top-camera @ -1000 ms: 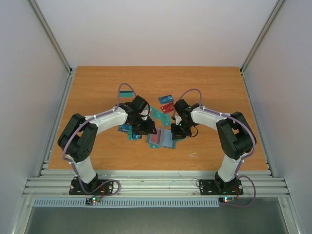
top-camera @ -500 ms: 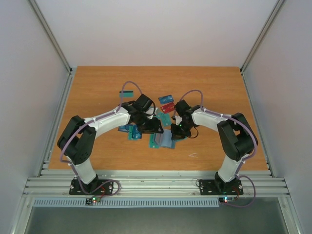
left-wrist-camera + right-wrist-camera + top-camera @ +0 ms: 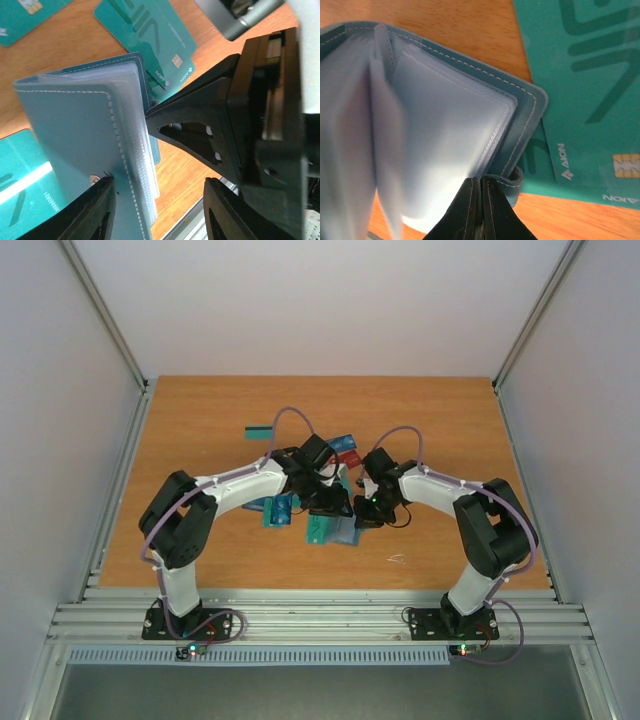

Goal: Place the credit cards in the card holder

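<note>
My right pincer (image 3: 480, 197) is pressed together, nipping the cover edge of the holder (image 3: 450, 145). The holder sits fanned open on the table (image 3: 200, 420), on top of teal cards (image 3: 585, 85). My left pincer (image 3: 160, 192) is spread, with the holder's clear pages between its fingers.

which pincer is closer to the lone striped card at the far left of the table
Left. The left pincer is by the card holder, to the near right of the card; the right pincer sits just past it, further right.
</note>
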